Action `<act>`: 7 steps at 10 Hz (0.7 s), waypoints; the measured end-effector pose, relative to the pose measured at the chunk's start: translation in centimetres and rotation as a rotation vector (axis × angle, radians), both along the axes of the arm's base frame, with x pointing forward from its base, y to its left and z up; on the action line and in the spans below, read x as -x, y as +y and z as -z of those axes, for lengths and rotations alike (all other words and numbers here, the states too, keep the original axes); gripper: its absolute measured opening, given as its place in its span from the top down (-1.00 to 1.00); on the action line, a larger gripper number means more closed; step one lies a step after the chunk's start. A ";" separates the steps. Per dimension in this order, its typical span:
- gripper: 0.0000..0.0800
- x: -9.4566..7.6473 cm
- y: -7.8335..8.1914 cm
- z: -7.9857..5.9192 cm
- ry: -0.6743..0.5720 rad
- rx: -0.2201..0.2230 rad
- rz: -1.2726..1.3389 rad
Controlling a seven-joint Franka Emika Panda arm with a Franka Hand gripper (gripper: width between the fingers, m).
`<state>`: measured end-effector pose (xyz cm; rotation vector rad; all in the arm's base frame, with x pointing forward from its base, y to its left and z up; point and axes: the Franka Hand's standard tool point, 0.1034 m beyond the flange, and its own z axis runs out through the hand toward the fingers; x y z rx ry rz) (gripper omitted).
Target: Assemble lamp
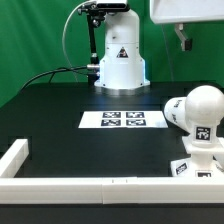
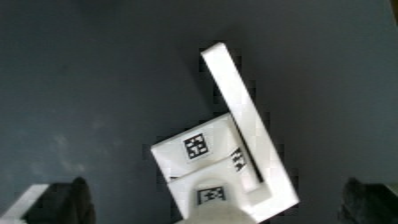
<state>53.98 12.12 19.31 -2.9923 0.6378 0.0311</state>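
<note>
Your end effector (image 1: pixel 183 44) hangs high at the exterior view's right, well above the tabletop (image 1: pixel 60 100), and there's nothing in it. The wrist view shows both fingertips (image 2: pixel 54 205) out at opposite edges of the picture with a wide gap between them, so the jaws stand spread far apart and empty. Now the lamp: the round bulb (image 1: pixel 205 105) stands upright on the blocky base (image 1: pixel 195 162) near the front at the exterior view's right, tags facing the camera. Both sit below the end effector and nearer the camera, well apart from it, no contact at all. Another white piece (image 1: pixel 172 112) peeks out just beside the bulb on the exterior view's left, too hidden to say which part it is. The base sits close to the white rail (image 1: pixel 90 183) that runs along the front edge and turns up the exterior view's left side. The marker board (image 1: pixel 122 121) lies flat mid-table, between the lamp and the foot of the robot arm (image 1: pixel 120 60) at the back. In the wrist view a white tagged part (image 2: pixel 199 150) lies between the fingers, far below them, touching a long white strip (image 2: pixel 228 90). You can't tell from that view which lamp part it is.
</note>
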 end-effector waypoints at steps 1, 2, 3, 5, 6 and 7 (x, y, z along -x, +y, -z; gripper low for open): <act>-0.75 -0.1 -0.1 0.1 -0.005 0.002 -0.057; -0.75 -0.1 -0.2 0.1 -0.010 0.002 -0.131; -0.75 0.0 -0.2 0.2 -0.013 0.004 -0.168; -0.75 2.0 -1.1 3.2 0.024 0.024 -0.305; -0.75 3.0 -1.9 4.6 0.053 0.033 -0.345; -0.75 4.3 -2.5 6.4 0.073 0.038 -0.407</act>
